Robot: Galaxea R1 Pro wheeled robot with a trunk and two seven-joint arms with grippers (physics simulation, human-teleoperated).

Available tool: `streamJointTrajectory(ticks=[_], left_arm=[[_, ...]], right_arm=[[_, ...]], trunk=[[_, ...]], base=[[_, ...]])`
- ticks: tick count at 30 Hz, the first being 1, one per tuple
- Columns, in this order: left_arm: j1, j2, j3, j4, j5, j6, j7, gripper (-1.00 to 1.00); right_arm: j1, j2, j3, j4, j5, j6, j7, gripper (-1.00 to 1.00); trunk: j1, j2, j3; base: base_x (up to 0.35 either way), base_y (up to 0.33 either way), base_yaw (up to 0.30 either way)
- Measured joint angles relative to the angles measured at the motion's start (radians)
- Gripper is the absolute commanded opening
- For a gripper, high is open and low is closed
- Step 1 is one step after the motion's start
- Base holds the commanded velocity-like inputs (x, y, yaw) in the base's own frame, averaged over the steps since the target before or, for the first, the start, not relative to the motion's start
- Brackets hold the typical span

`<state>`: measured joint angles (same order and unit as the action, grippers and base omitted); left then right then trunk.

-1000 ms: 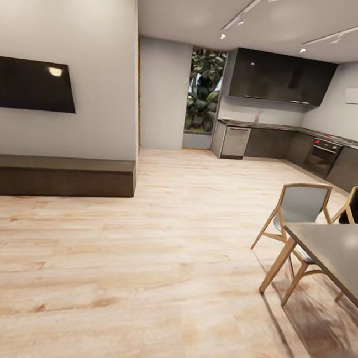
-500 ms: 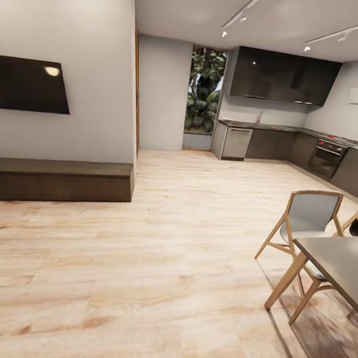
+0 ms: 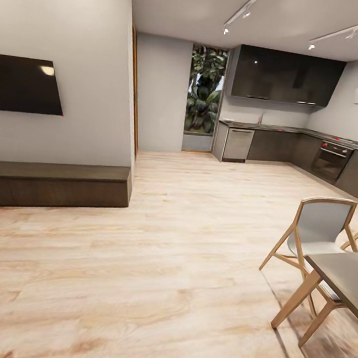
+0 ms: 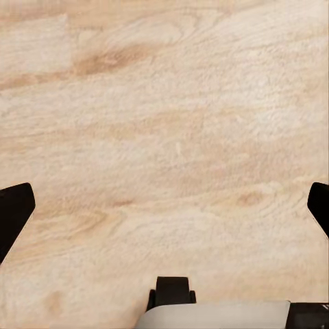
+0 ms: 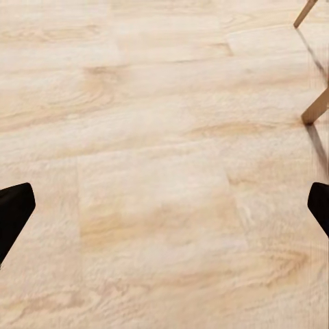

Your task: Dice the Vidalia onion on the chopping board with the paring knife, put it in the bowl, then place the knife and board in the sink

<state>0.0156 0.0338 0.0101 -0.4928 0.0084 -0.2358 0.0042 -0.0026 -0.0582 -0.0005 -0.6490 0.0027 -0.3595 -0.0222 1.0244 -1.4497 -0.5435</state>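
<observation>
Far across the room, the kitchen's long grey countertop runs over dark cabinet fronts, with a thin tap standing on it. The onion, chopping board, paring knife, bowl and sink basin are too distant to make out. In the left wrist view my left gripper hangs open over bare wood floor, its dark fingertips wide apart with nothing between them. My right gripper is likewise open over the floor, fingertips at the frame's edges.
A grey dining table and wooden chair stand close on the right. A low dark bench and wall TV are on the left. Light wood floor stretches to the kitchen, with its oven and dishwasher.
The whole head view has shifted as the robot rolls forward: table and chair have slid right and lower, the TV further left, the kitchen slightly larger. Both grippers stay open.
</observation>
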Motion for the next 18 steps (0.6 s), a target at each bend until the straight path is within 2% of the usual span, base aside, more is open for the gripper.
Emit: streamJointTrajectory(ticks=[18], left_arm=[[0.0,0.0,0.0,0.0,0.0,-0.001,0.0,1.0]], right_arm=[[0.0,0.0,0.0,0.0,0.0,0.0,0.0,1.0]], trunk=[[0.0,0.0,0.0]], base=[[0.322,0.0,0.0]])
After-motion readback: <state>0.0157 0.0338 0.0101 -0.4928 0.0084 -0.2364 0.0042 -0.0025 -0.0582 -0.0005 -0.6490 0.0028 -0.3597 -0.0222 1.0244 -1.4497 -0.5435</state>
